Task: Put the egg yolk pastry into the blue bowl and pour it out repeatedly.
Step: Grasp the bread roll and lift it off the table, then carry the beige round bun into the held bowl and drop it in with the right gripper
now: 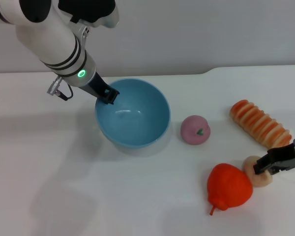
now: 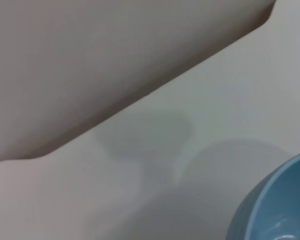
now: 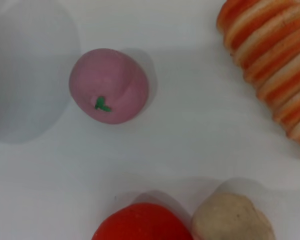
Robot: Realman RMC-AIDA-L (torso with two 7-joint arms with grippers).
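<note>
The blue bowl (image 1: 132,114) stands left of the table's middle, tipped a little, with nothing inside. My left gripper (image 1: 107,94) is shut on its far-left rim, and part of the bowl (image 2: 276,210) shows in the left wrist view. The egg yolk pastry (image 1: 259,179), a pale beige lump, lies on the table at the front right, touching a red fruit. My right gripper (image 1: 263,167) is down at the pastry, reaching in from the right and crossing its top. The right wrist view shows the pastry (image 3: 233,219) lying on the table.
A pink ball (image 1: 195,130) (image 3: 109,86) with a green mark lies right of the bowl. A striped orange-and-cream bread roll (image 1: 259,124) (image 3: 270,55) lies at the far right. The red pear-shaped fruit (image 1: 229,186) (image 3: 142,226) sits just left of the pastry. The table's back edge meets a grey wall.
</note>
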